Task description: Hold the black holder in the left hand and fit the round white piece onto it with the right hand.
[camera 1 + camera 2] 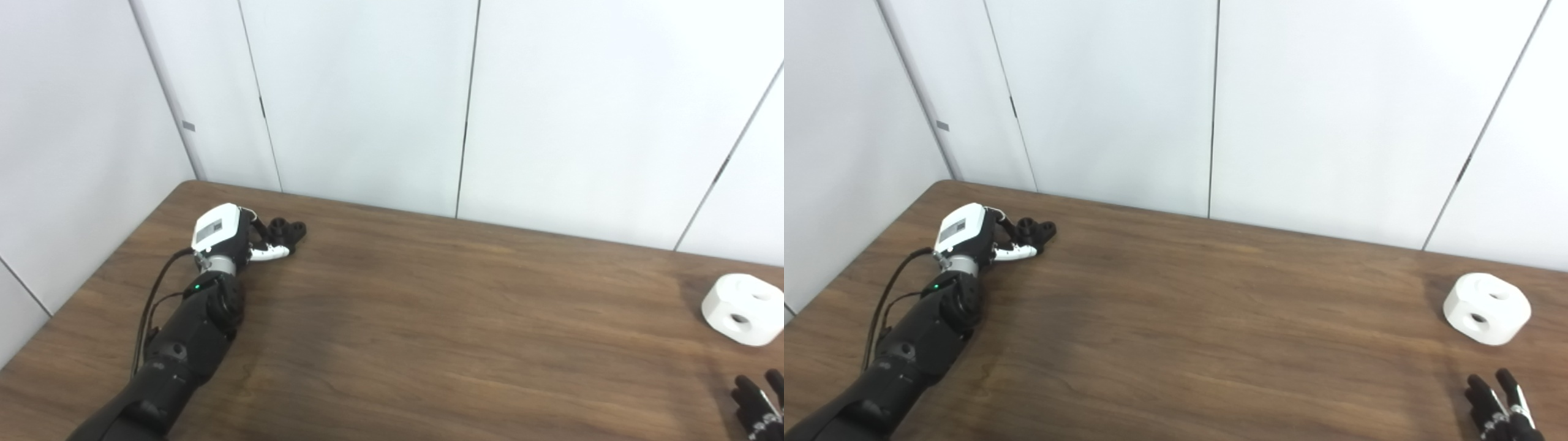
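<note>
Left hand (236, 236) sits at the far left of the surface (429, 318), its fingers reaching around the black holder (288, 231), though whether they have closed on it I cannot tell. Right hand (1500, 407) shows only spread fingertips at the near right, holding nothing, just short of the white piece (1487, 308). Judged from this, the grasping step is in hand; next the left must secure and lift the holder.

Nothing here can be read. There's a small grey label on the white back of the left hand (215, 231), but its print is too small and blurred to make out. A little grey tag sits on the wall panel (188, 126), and it's blank at this size.
</note>
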`<state>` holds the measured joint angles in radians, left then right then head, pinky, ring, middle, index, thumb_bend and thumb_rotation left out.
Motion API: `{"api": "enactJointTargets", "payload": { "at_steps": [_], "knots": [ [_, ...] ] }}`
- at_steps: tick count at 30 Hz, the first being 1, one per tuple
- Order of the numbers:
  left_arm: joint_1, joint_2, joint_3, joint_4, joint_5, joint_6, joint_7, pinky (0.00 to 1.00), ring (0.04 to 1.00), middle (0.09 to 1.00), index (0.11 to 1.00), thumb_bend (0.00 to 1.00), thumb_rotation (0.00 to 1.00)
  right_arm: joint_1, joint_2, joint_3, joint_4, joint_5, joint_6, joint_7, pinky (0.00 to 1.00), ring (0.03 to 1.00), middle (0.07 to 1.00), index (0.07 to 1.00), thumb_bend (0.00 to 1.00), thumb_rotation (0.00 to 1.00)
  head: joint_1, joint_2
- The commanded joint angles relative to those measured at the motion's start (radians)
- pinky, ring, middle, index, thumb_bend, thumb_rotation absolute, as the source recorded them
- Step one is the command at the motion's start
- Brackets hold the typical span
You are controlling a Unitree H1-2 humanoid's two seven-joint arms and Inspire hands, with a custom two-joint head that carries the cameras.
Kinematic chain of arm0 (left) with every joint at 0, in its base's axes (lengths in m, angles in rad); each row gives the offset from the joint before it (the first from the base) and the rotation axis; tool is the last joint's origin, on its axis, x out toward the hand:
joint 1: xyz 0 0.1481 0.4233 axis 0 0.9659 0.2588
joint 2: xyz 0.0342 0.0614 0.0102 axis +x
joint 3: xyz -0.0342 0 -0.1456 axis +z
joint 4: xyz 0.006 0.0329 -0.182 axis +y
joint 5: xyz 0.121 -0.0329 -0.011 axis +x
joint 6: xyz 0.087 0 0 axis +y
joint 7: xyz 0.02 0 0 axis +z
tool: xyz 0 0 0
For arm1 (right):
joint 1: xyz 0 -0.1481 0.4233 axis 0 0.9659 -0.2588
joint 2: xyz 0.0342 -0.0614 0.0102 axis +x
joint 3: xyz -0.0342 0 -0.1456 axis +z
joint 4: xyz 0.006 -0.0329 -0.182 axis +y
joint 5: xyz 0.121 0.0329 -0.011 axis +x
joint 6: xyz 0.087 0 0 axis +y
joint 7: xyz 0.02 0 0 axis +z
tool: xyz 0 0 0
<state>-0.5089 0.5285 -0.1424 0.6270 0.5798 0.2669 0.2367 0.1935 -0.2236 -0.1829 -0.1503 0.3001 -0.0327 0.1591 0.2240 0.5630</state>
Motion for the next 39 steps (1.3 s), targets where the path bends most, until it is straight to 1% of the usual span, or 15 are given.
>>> {"api": "enactJointTargets", "payload": {
  "at_steps": [1, 4, 7, 12, 16, 18, 19, 21, 23, 24, 27, 30, 34, 36, 39],
  "knots": [
    [-0.018, 0.016, 0.001, 0.014, -0.002, -0.016, 0.008, 0.93, 0.866, 0.762, 0.483, 0.52, 0.05, 0.025, 0.009, 0.008, -0.013, 0.003, 0.022, 0.002, 1.0, 0.943, 0.92, 0.979, 0.65, 0.93, 0.001, 0.0],
    [-0.015, 0.015, -0.002, 0.013, -0.008, -0.021, 0.005, 0.92, 0.863, 0.762, 0.484, 0.52, 0.05, 0.024, 0.015, 0.006, -0.015, 0.02, 0.025, 0.004, 0.99, 0.941, 0.92, 0.976, 0.66, 0.91, -0.002, 0.002],
    [-0.009, 0.008, -0.002, 0.001, -0.018, -0.028, 0.003, 0.92, 0.866, 0.764, 0.484, 0.52, 0.05, 0.024, 0.021, 0.006, -0.019, 0.023, 0.031, -0.001, 0.96, 0.922, 0.915, 0.971, 0.67, 0.9, -0.007, 0.003],
    [0.027, -0.01, -0.01, -0.091, -0.027, -0.022, -0.027, 0.93, 0.876, 0.769, 0.484, 0.52, 0.05, 0.024, 0.026, 0.015, -0.028, 0.012, 0.032, -0.009, 0.95, 0.91, 0.912, 0.976, 0.66, 0.9, -0.016, 0.005],
    [0.056, -0.031, -0.034, -0.158, -0.026, -0.032, -0.062, 0.92, 0.878, 0.774, 0.484, 0.52, 0.05, 0.025, 0.032, 0.021, -0.036, -0.005, 0.035, -0.019, 0.94, 0.913, 0.905, 0.97, 0.68, 0.91, -0.025, 0.007],
    [0.075, -0.043, -0.043, -0.205, -0.032, -0.029, -0.089, 0.92, 0.889, 0.784, 0.484, 0.52, 0.05, 0.026, 0.037, 0.024, -0.04, -0.011, 0.033, -0.023, 0.93, 0.908, 0.9, 0.962, 0.67, 0.9, -0.032, 0.008],
    [0.086, -0.051, -0.049, -0.224, -0.033, -0.033, -0.096, 0.92, 0.891, 0.789, 0.484, 0.52, 0.05, 0.026, 0.039, 0.025, -0.042, -0.014, 0.033, -0.025, 0.92, 0.905, 0.898, 0.961, 0.67, 0.9, -0.034, 0.008],
    [0.104, -0.064, -0.057, -0.254, -0.032, -0.041, -0.106, 0.86, 0.89, 0.791, 0.484, 0.52, 0.05, 0.026, 0.041, 0.029, -0.041, -0.016, 0.028, -0.021, 0.92, 0.904, 0.9, 0.964, 0.67, 0.9, -0.042, 0.01],
    [0.124, -0.075, -0.08, -0.294, -0.012, -0.048, -0.116, 0.81, 0.888, 0.791, 0.484, 0.52, 0.05, 0.026, 0.04, 0.035, -0.041, -0.022, 0.028, -0.018, 0.94, 0.905, 0.902, 0.964, 0.66, 0.9, -0.05, 0.012],
    [0.133, -0.078, -0.092, -0.315, -0.001, -0.049, -0.124, 0.81, 0.883, 0.787, 0.484, 0.52, 0.05, 0.026, 0.039, 0.038, -0.042, -0.025, 0.031, -0.018, 0.95, 0.912, 0.903, 0.963, 0.67, 0.91, -0.055, 0.013],
    [0.161, -0.085, -0.127, -0.392, 0.015, -0.047, -0.158, 0.86, 0.885, 0.791, 0.486, 0.52, 0.05, 0.024, 0.043, 0.044, -0.043, -0.021, 0.028, -0.016, 0.97, 0.919, 0.904, 0.961, 0.66, 0.9, -0.07, 0.017],
    [0.187, -0.094, -0.162, -0.461, 0.045, -0.052, -0.182, 0.86, 0.871, 0.787, 0.485, 0.52, 0.05, 0.02, 0.05, 0.051, -0.042, -0.02, 0.021, -0.017, 0.97, 0.915, 0.903, 0.961, 0.66, 0.89, -0.094, 0.023],
    [0.219, -0.106, -0.199, -0.559, 0.067, -0.041, -0.236, 0.84, 0.863, 0.787, 0.485, 0.52, 0.05, 0.016, 0.055, 0.064, -0.04, -0.037, 0.011, -0.017, 0.97, 0.917, 0.913, 0.966, 0.67, 0.9, -0.128, 0.035],
    [0.237, -0.112, -0.215, -0.607, 0.083, -0.036, -0.266, 0.86, 0.867, 0.789, 0.486, 0.52, 0.05, 0.018, 0.062, 0.071, -0.051, -0.049, 0.015, -0.024, 0.98, 0.918, 0.916, 0.967, 0.68, 0.89, -0.159, 0.046],
    [0.267, -0.127, -0.232, -0.665, 0.095, -0.051, -0.292, 0.86, 0.873, 0.797, 0.486, 0.52, 0.05, 0.019, 0.075, 0.083, -0.072, -0.069, 0.031, -0.039, 0.99, 0.922, 0.914, 0.968, 0.68, 0.9, -0.192, 0.056]
  ]
}}
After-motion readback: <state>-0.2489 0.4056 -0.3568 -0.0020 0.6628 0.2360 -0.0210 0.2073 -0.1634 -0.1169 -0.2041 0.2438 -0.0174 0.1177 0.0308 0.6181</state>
